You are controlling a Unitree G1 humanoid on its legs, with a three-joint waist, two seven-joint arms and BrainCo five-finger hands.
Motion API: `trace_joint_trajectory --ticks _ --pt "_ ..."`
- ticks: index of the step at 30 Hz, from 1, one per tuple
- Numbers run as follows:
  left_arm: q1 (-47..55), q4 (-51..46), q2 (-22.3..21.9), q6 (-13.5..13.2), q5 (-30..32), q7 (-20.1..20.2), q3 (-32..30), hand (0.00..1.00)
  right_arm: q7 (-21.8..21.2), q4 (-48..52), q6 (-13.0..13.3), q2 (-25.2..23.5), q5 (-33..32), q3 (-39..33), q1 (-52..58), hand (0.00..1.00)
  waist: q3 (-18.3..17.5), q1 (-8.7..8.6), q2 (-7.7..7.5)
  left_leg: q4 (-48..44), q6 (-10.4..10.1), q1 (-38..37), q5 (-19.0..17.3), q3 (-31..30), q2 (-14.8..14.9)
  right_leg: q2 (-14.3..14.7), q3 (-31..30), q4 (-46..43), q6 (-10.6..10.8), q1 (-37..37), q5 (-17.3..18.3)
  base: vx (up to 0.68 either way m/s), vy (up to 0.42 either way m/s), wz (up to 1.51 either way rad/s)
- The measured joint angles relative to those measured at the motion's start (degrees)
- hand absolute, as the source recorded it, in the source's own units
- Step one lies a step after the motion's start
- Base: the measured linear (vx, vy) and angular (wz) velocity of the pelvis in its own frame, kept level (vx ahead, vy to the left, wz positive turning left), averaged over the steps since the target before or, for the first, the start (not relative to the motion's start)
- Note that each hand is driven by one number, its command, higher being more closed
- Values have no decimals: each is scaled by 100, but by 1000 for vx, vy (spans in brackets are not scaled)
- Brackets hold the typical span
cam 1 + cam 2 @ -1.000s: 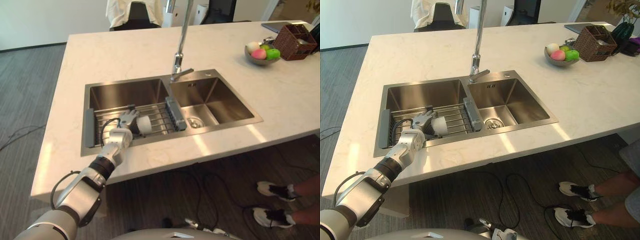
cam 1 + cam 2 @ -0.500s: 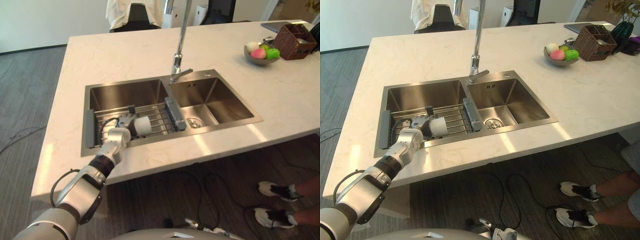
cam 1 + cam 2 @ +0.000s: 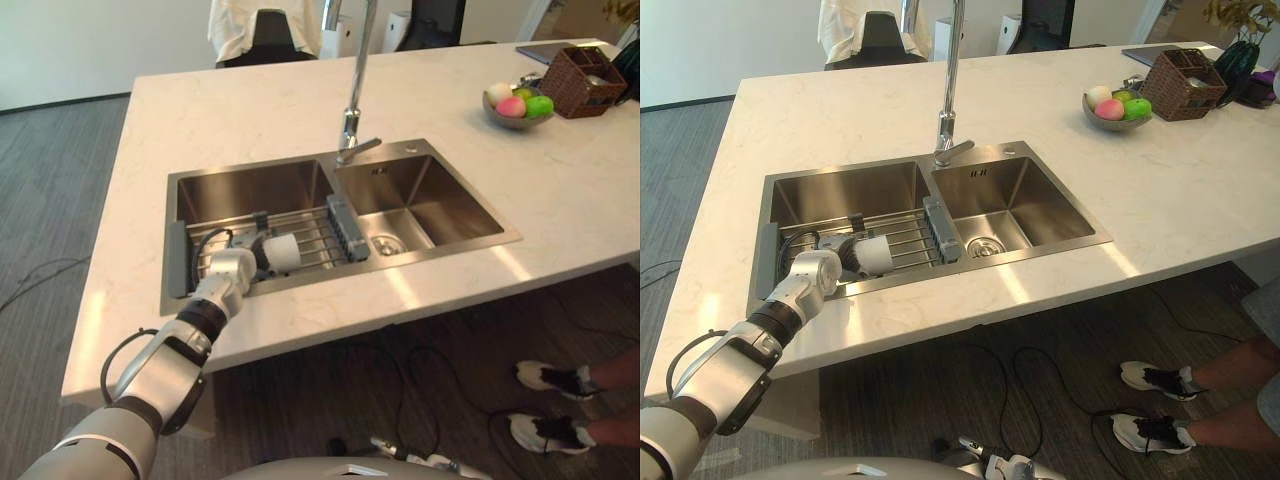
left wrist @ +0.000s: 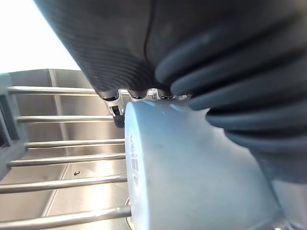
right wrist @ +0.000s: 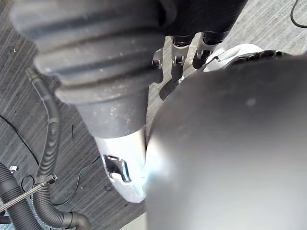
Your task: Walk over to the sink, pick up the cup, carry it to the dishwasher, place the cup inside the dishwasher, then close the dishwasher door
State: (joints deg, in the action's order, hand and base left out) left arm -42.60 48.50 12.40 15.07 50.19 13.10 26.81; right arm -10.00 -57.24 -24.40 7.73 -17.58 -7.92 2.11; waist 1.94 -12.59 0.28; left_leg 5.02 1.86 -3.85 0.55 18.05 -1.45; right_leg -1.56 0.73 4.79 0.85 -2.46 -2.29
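right hand point(image 5: 178, 58) over floor point(image 5: 273, 24), grip can't be told | left hand point(image 3: 232, 268) against white cup point(image 3: 283, 252), grip hidden, can't tell | cup on its side on wire rack point(image 3: 322, 236) in left basin of sink point(image 3: 250, 188) | faucet point(image 3: 352, 100) behind | fruit bowl point(image 3: 515, 108), wicker basket point(image 3: 582, 70) far right

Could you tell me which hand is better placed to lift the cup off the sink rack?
Left. The left hand sits against the white cup on the sink rack, while the right hand hangs down over the floor.
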Motion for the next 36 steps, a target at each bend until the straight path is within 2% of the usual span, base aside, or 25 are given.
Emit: trace_joint_trajectory --ticks 1,5,10,13,15,18,21,26,31,36 --pt "-18 17 12 -5 11 112 -16 100 -2 1 -8 2 2 0 0 0 0 -2 1 0 -2 -13 -2 14 3 2 -4 -7 0 -10 0 0 0 0" --pt "-95 25 31 -63 193 474 -17 100 -48 2 -22 15 30 -3 3 0 -7 -3 11 0 -5 -24 -4 63 6 6 -16 -12 0 -17 0 0 0 0" --pt "-104 63 39 -136 236 470 44 100 -144 3 -21 36 160 -11 2 0 -19 -7 28 0 -6 -24 -5 67 6 4 -21 -13 2 -16 1 0 0 0" --pt "-81 93 35 -300 193 315 78 100 -201 2 -22 55 206 -8 -1 0 -22 -1 35 0 -7 -21 -5 60 6 3 -16 -13 5 -16 4 0 0 0" --pt "-46 106 41 -480 91 55 125 100 -202 2 -23 58 205 -7 -1 0 -23 5 35 0 -6 -18 -5 43 3 0 -9 -13 10 -16 7 0 0 0" --pt "-7 88 63 -615 -108 -271 309 100 -205 1 -24 63 204 -3 -1 0 -23 8 36 0 -6 -11 -5 2 -6 -8 8 -13 23 -17 17 0 0 2" --pt "97 -61 123 -675 -292 -413 360 100 -207 1 -24 67 199 2 -1 0 -24 6 37 0 -3 -1 -6 -40 -12 -12 28 -14 23 -16 17 -1 -3 5" --pt "205 -287 287 -942 -1290 -553 493 100 -207 -20 -30 76 177 3 -16 0 -26 27 41 0 -3 51 -5 -133 -17 -13 147 -14 21 -13 27 -3 -27 10" --pt "238 -355 348 -1145 -1908 -697 522 100 -210 -102 -46 109 149 66 -77 0 -30 34 47 -1 3 71 2 -193 -25 -9 202 -14 22 -32 30 -15 -26 6" --pt "440 -974 432 -1419 -2448 -982 544 100 -216 -232 -49 130 122 61 -183 0 -28 52 49 0 34 78 35 -258 -31 -27 296 -14 21 -55 30 -51 -23 9"
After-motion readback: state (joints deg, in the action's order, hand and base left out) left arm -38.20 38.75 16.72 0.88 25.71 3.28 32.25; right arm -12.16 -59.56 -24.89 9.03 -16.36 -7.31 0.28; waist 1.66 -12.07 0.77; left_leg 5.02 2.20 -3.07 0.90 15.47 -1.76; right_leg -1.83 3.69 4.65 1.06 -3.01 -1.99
